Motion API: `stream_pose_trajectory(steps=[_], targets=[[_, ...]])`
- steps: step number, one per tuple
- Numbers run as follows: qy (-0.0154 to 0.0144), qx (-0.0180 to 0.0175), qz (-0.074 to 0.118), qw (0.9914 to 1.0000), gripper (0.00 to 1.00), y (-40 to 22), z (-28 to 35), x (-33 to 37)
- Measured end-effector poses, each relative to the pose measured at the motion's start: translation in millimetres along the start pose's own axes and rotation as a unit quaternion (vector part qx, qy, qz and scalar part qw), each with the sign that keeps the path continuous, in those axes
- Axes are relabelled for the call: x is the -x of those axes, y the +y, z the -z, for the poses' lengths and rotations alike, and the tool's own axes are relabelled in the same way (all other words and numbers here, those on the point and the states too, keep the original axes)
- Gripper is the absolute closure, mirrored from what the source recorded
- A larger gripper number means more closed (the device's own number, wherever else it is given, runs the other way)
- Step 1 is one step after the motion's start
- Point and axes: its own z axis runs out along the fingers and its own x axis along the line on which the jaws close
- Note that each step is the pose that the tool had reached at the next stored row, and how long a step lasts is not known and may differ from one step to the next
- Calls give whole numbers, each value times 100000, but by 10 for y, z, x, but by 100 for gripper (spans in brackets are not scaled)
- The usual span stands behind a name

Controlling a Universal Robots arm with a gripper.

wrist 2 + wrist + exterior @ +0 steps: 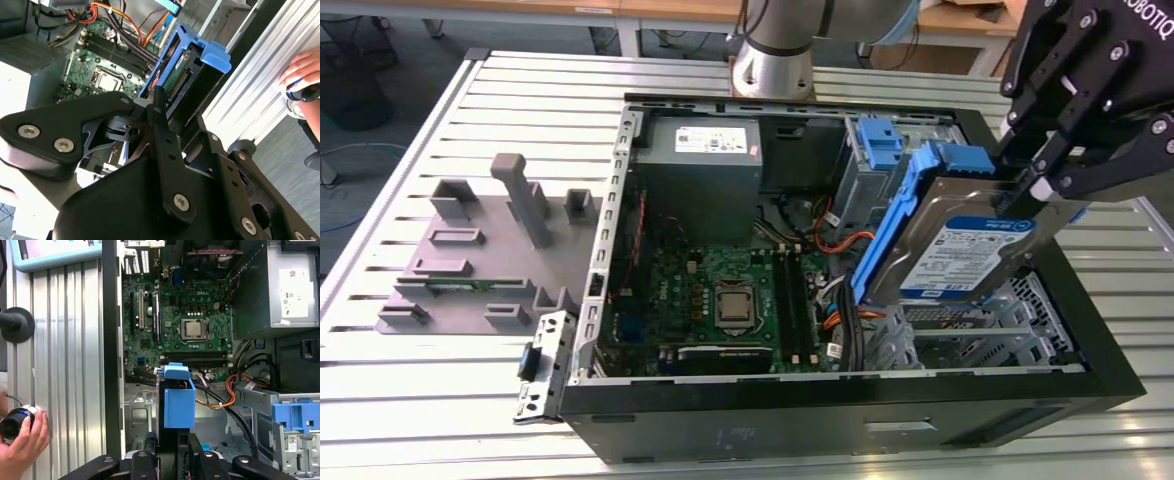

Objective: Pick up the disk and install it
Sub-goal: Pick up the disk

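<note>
Currently black gripper (1027, 190) clenches tilted silver blue-framed disk (958, 252) at exterior view's 3 o'clock; tilt could snag seemingly close orange cables (838, 242).

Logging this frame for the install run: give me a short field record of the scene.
holder: gripper, shut on disk
disk pose: tilted, lifted, blue carrier attached
disk place: above cage inside case
case: open, motherboard exposed
beside case: grey fixture, exterior view's left
person: hand outside case
</note>
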Motion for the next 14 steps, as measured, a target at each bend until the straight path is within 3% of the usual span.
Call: stream_pose_trajectory(steps=[3,14], targets=[[-8,2,-2,100000,65,-41,-21,-6],[-3,7,-5,100000,65,-294,-61,-12]])
